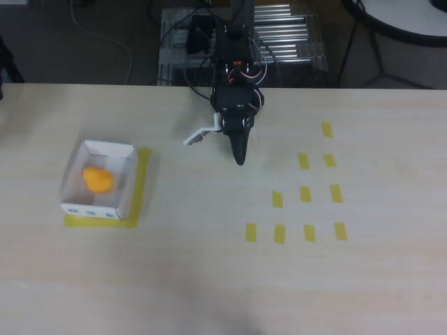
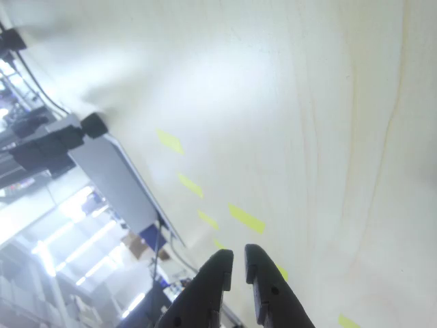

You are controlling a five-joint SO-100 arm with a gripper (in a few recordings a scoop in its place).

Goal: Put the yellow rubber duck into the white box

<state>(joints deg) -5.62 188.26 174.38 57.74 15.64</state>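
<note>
Claw [image 1: 239, 158] clenched and empty above the pale wooden table [image 1: 209, 279], well apart from the yellow duck [image 1: 98, 179] lying inside the white box [image 1: 123, 190] at left on yellow tape.

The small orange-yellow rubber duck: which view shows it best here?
The overhead view. There the small orange-yellow rubber duck sits inside the shallow white cardboard box, at the picture's left. The wrist view looks across pale tabletop and yellow tape marks past the gripper, whose fingertips nearly touch.
</note>
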